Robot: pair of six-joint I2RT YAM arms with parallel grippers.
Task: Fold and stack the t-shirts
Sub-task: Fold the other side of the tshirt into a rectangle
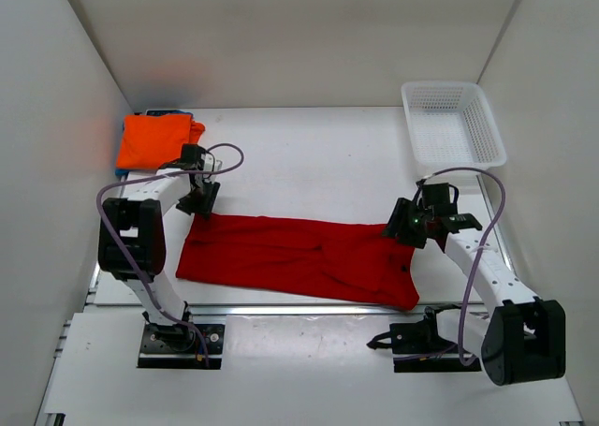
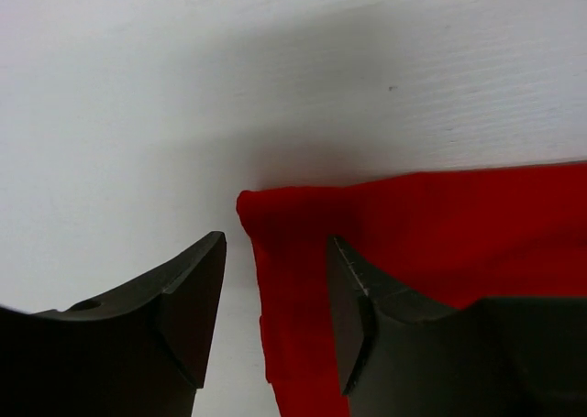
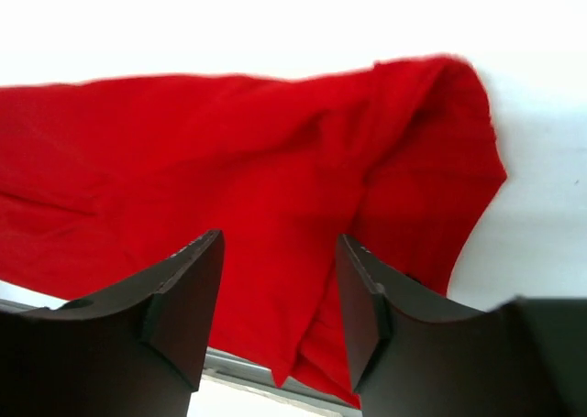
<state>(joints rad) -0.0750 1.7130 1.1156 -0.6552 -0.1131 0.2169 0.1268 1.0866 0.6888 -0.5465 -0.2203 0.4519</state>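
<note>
Nearest the arm bases, the deep red t-shirt [image 1: 299,257] lies flat on the surface [image 1: 309,154] as a long, narrow band. Its long axis runs left to right, almost parallel to the near edge, and the right end sags a little toward that edge.

The left claw [image 1: 199,208] hangs just over the band's far-left corner. Its jaws are moderately apart and pinch nothing. The right claw [image 1: 403,224] hovers over the bunched right end, also parted, with cloth beneath it but none gripped.

One lengthwise fold looks done, and another seems to be the step in hand. I judge the next move calls for each claw to drop and pinch the far corner at its own end. Both would then carry the far long edge over to the near one, keeping the edges aligned.

Farther back on the left sits the folded orange t-shirt [image 1: 154,138], with a blue edge [image 1: 120,171] showing beneath it, where the stack belongs. The white basket [image 1: 415,126] stands at the far right, well apart.
</note>
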